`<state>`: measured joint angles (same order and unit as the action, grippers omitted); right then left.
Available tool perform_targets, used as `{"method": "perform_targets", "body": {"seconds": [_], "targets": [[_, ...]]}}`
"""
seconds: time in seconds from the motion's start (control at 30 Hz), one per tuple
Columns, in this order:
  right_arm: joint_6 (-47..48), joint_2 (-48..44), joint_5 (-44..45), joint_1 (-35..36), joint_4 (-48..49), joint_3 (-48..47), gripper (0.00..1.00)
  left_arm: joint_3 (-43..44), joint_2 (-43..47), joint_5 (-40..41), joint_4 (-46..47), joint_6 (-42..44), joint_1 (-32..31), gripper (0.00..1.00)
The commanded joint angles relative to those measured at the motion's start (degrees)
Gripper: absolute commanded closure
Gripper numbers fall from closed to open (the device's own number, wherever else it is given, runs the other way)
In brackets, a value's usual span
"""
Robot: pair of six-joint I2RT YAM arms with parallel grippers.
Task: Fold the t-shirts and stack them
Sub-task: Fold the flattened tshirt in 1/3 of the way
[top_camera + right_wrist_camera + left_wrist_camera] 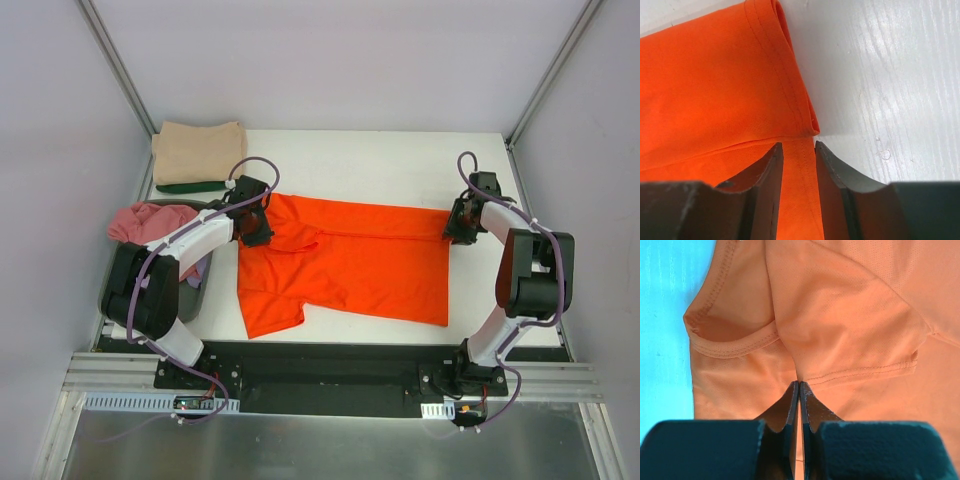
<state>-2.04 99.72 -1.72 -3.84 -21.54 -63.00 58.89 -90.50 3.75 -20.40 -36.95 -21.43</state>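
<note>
A bright orange t-shirt [345, 265] lies spread on the white table, its far long edge folded over toward the near side. My left gripper [255, 222] sits at the shirt's far left end by the collar [735, 342] and sleeve [855, 335]. Its jaws are pressed together on a pinch of orange cloth, and a crease runs up from the tips [798, 384]. My right gripper [462, 225] is at the far right hem corner [807, 122]. Its jaws stand a little apart over the hem [799, 150], and the cloth lies flat between them.
A folded tan shirt [198, 152] lies on a dark green one [190, 186] at the table's far left corner. A dark grey basket [192, 298] at the left edge holds a pink shirt [150, 222] and some lilac cloth [198, 268]. Frame posts stand at both far corners.
</note>
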Motion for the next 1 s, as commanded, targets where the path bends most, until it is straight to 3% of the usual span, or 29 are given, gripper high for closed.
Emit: {"method": "perform_targets", "body": {"seconds": [0.0,0.33,0.8,0.97], "targets": [[0.73,0.73,1.36,-0.29,-0.35,-2.13,0.65,1.31,2.26,1.61,0.36,-1.02,-0.45,1.00],[0.72,2.14,-0.04,-0.47,2.11,-2.65,0.73,1.22,2.78,2.32,0.36,-0.84,-0.54,1.00],[1.60,4.69,-0.74,-0.73,1.94,-5.81,0.72,1.05,3.93,2.32,0.36,-0.23,-0.37,1.00],[1.60,3.91,0.04,-0.73,2.38,-5.38,0.85,1.05,3.84,2.32,0.36,-0.40,-0.37,1.00]]}}
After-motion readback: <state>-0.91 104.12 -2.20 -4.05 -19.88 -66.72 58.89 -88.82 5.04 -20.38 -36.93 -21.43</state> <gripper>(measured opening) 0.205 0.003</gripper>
